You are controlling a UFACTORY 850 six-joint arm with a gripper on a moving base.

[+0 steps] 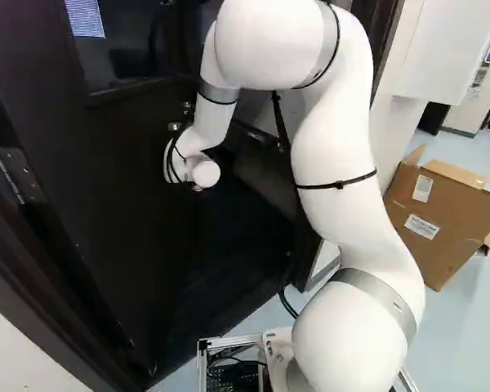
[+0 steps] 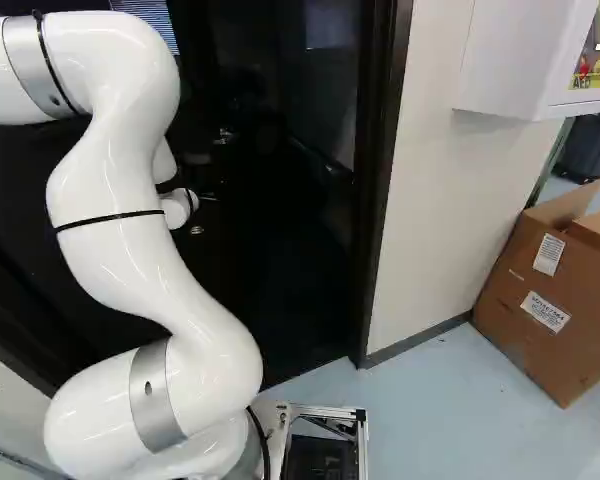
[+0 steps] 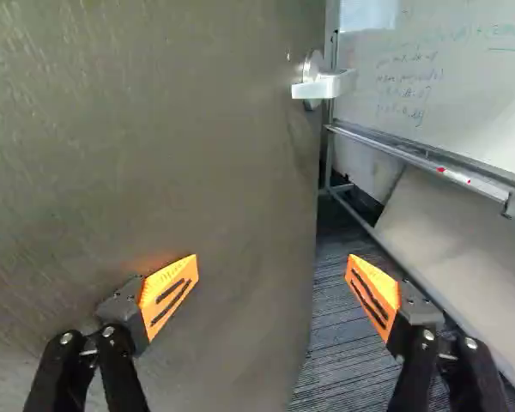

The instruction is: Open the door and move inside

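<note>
– Since a gap is being shown past the door's edge, is opening being counted as done?
– Partly. Door [image 1: 126,204] is being seen ajar, at left of left base view. Gripper [image 3: 272,266]: fingers being shown apart, nothing being clamped; lever [image 3: 324,84] ahead, not being gripped.
– Entry?
– Being judged outstanding: base [image 1: 229,340] is being seen outside the door frame [image 2: 380,150]. More swing is probably being needed.
– Containers, further right?
– Wall cabinet [image 2: 510,60]: contents being shown behind its window, unidentified. Cardboard box [image 2: 545,310]: flaps open, contents being hidden.
</note>
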